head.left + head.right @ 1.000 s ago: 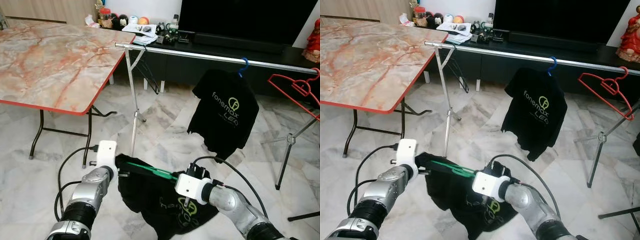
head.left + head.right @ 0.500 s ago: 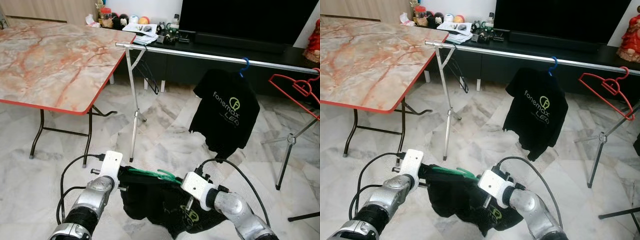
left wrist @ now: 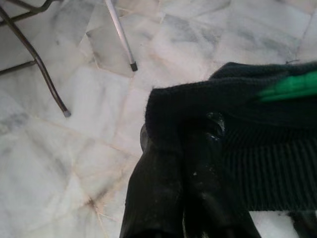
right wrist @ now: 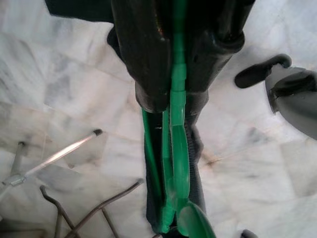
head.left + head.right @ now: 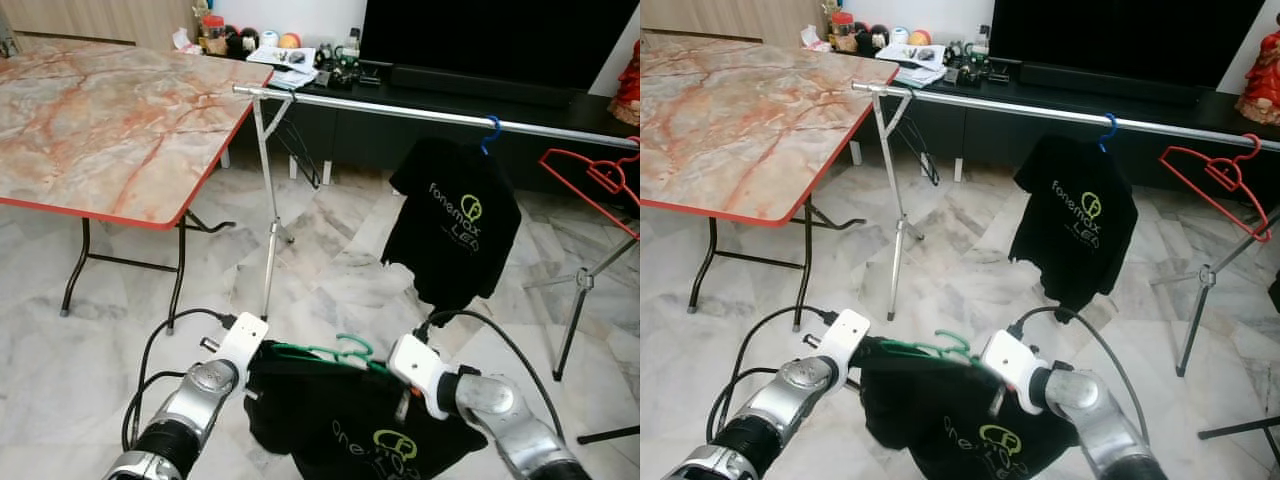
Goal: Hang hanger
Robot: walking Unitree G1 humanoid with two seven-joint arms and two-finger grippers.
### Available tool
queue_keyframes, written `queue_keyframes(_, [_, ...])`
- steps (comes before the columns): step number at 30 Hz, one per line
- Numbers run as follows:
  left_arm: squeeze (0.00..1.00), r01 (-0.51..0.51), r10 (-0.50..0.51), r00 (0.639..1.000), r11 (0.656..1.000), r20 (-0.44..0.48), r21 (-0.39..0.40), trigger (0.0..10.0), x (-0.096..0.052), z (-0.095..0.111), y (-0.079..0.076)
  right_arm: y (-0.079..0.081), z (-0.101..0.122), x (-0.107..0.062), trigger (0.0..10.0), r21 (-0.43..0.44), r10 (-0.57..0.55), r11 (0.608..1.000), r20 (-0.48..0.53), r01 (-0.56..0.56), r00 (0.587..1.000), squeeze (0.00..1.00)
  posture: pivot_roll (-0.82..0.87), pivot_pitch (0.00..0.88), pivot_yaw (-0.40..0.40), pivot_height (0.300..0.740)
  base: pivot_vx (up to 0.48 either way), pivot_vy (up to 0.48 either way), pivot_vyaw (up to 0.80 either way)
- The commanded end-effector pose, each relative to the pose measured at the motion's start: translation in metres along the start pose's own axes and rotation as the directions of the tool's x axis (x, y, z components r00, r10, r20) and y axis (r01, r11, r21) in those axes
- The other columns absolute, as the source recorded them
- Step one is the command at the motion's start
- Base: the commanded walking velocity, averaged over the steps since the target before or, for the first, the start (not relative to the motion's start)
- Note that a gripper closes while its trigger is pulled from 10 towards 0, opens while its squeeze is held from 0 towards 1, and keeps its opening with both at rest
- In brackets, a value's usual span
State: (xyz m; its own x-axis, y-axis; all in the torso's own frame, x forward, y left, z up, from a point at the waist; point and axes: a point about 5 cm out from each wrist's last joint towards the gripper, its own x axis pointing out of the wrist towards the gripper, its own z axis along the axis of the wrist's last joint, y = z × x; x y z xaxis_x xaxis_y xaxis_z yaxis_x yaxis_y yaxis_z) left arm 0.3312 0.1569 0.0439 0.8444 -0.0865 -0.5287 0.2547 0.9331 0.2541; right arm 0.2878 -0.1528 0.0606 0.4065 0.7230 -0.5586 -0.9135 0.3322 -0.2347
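A green hanger (image 5: 340, 351) carrying a black T-shirt (image 5: 350, 430) hangs low between my two arms, its hook upright. My left gripper (image 5: 256, 366) is shut on the shirt's shoulder; its black fingers (image 3: 163, 193) are wrapped in the fabric. My right gripper (image 4: 173, 101) is shut on the green hanger (image 4: 178, 148) at the other shoulder. The silver rail (image 5: 400, 110) runs across well above and beyond the hanger. On it hang another black T-shirt (image 5: 455, 225) on a blue hanger and, at the right end, an empty red hanger (image 5: 595, 175).
A marble-topped folding table (image 5: 100, 120) stands at the left, close to the rail's left post (image 5: 268, 220). The rack's right stand (image 5: 580, 285) spreads its legs on the marble floor. A dark TV console (image 5: 330, 75) with clutter runs behind the rail.
Both grippers have shifted right with the shirt. The hanger has gone from slanting to level, and its hook now stands up.
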Motion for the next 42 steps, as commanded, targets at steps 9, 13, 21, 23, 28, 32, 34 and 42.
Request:
queue_keyframes(9, [0.00, -0.452, 0.470, 0.882, 0.830, -0.025, -0.326, 0.0, -0.019, -0.013, 0.089, 0.010, -0.039, -0.030, 10.0, 0.028, 0.071, 0.997, -0.234, -0.067, 0.970, 0.00, 0.07, 0.089, -0.066, 0.740, 0.000, 0.000, 0.00])
queue_keyframes(13, [0.00, -0.339, 0.401, 0.914, 0.840, 0.063, -0.425, 0.0, -0.017, 0.000, 0.081, 0.019, -0.048, -0.031, 10.0, 0.029, 0.116, 0.993, -0.304, -0.112, 0.946, 0.00, 0.06, 0.090, -0.069, 0.740, 0.000, 0.000, 0.00])
queue_keyframes(21, [0.00, 0.388, -0.394, 0.908, 0.919, 0.146, 0.065, 0.0, -0.016, 0.014, -0.011, 0.015, -0.057, -0.018, 10.0, -0.068, -0.033, 0.998, -0.401, 0.006, 0.915, 0.00, 0.07, 0.091, -0.073, 0.740, 0.000, 0.000, 0.00])
queue_keyframes(23, [0.00, 0.442, -0.454, 0.878, 0.890, 0.149, 0.109, 0.0, -0.020, 0.015, -0.018, 0.014, -0.056, -0.016, 10.0, -0.073, -0.049, 0.997, -0.398, 0.021, 0.916, 0.00, 0.07, 0.090, -0.073, 0.740, 0.000, 0.000, 0.00])
queue_keyframes(28, [0.00, 0.318, -0.322, 0.928, 0.947, 0.186, 0.053, 0.0, -0.014, 0.026, -0.002, 0.013, -0.051, -0.011, 10.0, -0.086, -0.072, 0.995, -0.363, 0.044, 0.929, 0.00, 0.08, 0.092, -0.072, 0.740, 0.000, 0.000, 0.00])
queue_keyframes(32, [0.00, 0.000, 0.004, 0.999, 0.996, 0.046, -0.093, 0.0, -0.007, 0.010, 0.039, 0.006, -0.036, -0.011, 10.0, -0.043, -0.109, 0.994, -0.268, 0.101, 0.957, 0.00, 0.07, 0.093, -0.070, 0.740, 0.000, 0.000, 0.00])
queue_keyframes(34, [0.00, -0.070, 0.067, 0.997, 0.986, -0.024, -0.153, 0.0, -0.009, -0.005, 0.050, 0.009, -0.025, -0.015, 10.0, -0.007, -0.074, 0.997, -0.196, 0.074, 0.978, 0.00, 0.07, 0.093, -0.068, 0.740, 0.000, 0.000, 0.00])
queue_keyframes(42, [0.00, -0.172, 0.149, 0.959, 0.982, -0.239, -0.076, 0.0, -0.015, -0.048, 0.062, 0.032, -0.014, -0.048, 10.0, 0.058, 0.195, 0.980, -0.126, -0.189, 0.973, 0.00, 0.05, 0.098, -0.067, 0.740, 0.000, 0.000, 0.00])
